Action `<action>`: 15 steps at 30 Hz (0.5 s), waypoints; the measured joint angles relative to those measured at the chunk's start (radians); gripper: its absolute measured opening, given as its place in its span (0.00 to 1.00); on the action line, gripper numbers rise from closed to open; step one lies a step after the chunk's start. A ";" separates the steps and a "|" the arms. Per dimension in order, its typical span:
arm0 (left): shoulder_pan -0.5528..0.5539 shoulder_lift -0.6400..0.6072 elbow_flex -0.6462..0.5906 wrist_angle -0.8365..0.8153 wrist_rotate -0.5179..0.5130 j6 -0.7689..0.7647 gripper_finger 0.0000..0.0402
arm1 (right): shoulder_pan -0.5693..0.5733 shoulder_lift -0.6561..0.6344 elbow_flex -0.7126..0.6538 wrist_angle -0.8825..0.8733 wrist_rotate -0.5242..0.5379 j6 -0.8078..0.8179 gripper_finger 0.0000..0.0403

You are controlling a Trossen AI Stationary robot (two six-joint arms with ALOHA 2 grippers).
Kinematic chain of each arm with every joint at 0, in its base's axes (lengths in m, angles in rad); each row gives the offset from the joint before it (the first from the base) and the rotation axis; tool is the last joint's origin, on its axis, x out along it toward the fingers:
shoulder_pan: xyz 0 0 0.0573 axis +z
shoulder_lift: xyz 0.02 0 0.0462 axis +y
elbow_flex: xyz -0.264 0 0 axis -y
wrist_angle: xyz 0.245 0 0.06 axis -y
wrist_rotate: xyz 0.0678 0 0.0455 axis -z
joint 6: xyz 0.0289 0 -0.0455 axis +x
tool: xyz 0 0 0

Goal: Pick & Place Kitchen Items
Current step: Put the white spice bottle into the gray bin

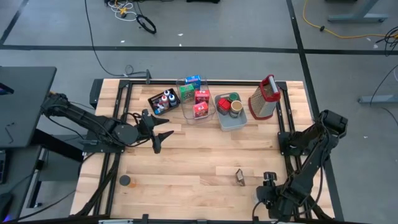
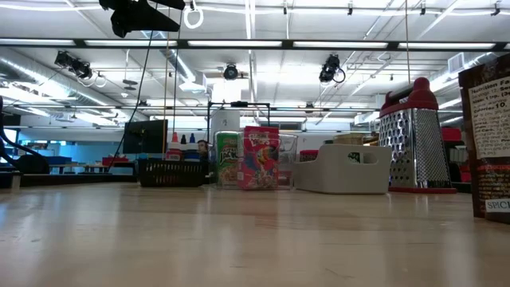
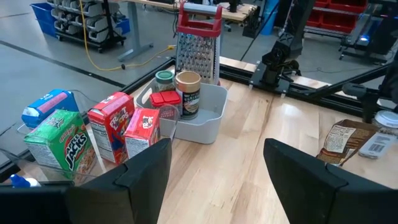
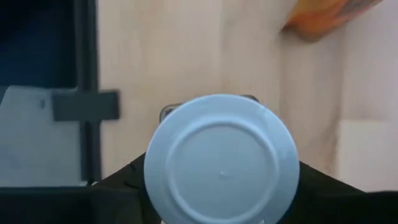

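The left gripper (image 1: 163, 134) hangs over the wooden table (image 1: 199, 162) at about nine o'clock from its centre, its two dark fingers (image 3: 146, 171) spread wide and grasping nothing; through its wrist view the back row of goods shows ahead.

The right gripper (image 1: 268, 182) sits near the table's front edge at roughly five o'clock, pointing down over a white-lidded jar (image 4: 221, 158); the round pale lid fills the gap between its two dark fingers, one on each side, but whether they press the jar or stand just clear of it I cannot tell.

Just beside that gripper, toward its nine o'clock, a small brown spice packet (image 1: 239, 177) stands on the bare wood; in the low view it looms at the right edge.

Along the back of the table, at twelve o'clock, a black tray (image 1: 163, 101) holds tiny coloured-cap bottles (image 1: 166, 98); next to it a clear bin (image 1: 186, 112) holds a green Apple Jacks box (image 3: 61, 147), a blue carton (image 3: 45, 104) and two red cereal boxes (image 3: 121, 127); a grey-blue bin (image 3: 208, 121) carries a red-lidded can (image 3: 165, 99), a green-lidded jar (image 3: 164, 79) and a brown-lidded jar (image 3: 188, 93); a metal grater with a red handle (image 1: 265, 98) stands upright just beside that bin, toward one o'clock.

At seven o'clock a small dark-lidded round jar (image 1: 125, 180) lies alone, its orange-brown body showing.
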 joint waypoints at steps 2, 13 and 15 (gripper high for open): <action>0.000 0.000 0.000 0.000 0.000 0.000 0.66 | -0.002 -0.004 0.000 -0.016 0.047 -0.006 0.52; 0.000 0.000 0.000 0.001 0.000 0.008 0.66 | -0.037 -0.037 0.000 -0.444 0.089 0.136 0.52; 0.000 0.000 0.000 0.001 -0.002 0.026 0.66 | -0.058 -0.047 0.000 -0.515 0.110 0.135 0.52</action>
